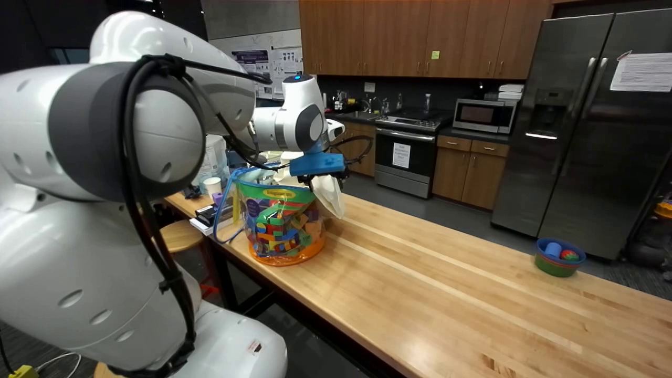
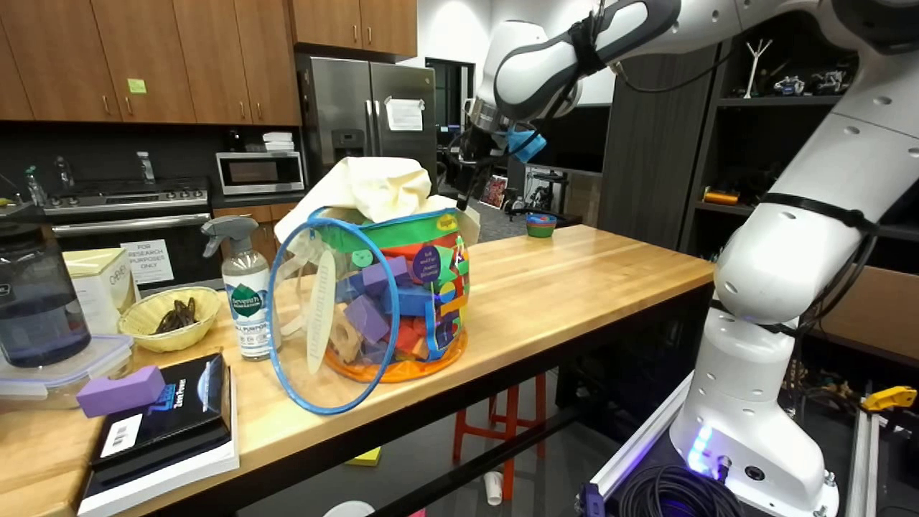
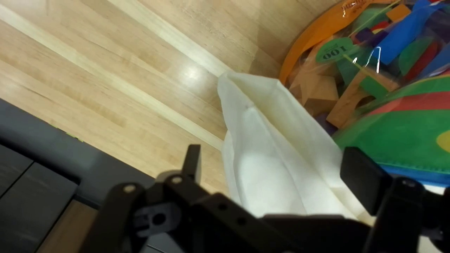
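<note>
A white cloth (image 3: 270, 151) lies draped over the top of a clear zip bag (image 1: 278, 196) filled with coloured foam blocks. The cloth also shows in an exterior view (image 2: 377, 185), bunched on the bag's top, with one end hanging over the side. My gripper (image 3: 277, 170) is open, its fingers wide apart on either side of this hanging end. The right finger in the wrist view overlaps the cloth's edge beside the bag's green band; whether it touches I cannot tell. In an exterior view the gripper (image 1: 325, 182) is at the bag's rim. The bag's blue-rimmed round lid (image 2: 393, 287) hangs open.
The bag stands on a long wooden table (image 1: 420, 273). Stacked bowls (image 1: 557, 265) holding a blue cup stand at the table's far end. Beside the bag are a spray bottle (image 2: 248, 294), a yellow basket (image 2: 169, 337), books (image 2: 169, 431), a purple block (image 2: 122, 390) and a jar (image 2: 39, 309).
</note>
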`<state>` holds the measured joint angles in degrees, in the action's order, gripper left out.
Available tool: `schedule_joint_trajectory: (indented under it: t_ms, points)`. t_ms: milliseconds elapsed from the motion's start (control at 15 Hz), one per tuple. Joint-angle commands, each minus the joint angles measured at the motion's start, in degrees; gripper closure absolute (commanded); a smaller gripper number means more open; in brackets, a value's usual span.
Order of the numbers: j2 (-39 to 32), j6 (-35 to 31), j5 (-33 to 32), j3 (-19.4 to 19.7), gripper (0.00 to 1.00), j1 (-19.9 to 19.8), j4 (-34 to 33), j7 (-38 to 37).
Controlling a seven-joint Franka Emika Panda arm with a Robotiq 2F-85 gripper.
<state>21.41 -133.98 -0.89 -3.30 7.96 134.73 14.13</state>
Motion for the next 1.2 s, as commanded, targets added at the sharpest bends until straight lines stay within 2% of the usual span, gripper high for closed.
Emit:
schedule_joint_trajectory:
  t_ms: [0,333,867,1133]
  points:
    - [3.18,1.14,-0.17,-0.19,0.00,-0.08,2.70,-1.23]
    - [5.07,2.56,-0.10,-0.17,0.00,0.12,4.67,-1.15]
    - [3.83,-8.15,-7.21,-1.95,0.00,-2.32,7.10,-6.97]
    - [2.84,-9.46,-5.95,-1.71,0.00,-0.85,7.56,-6.03]
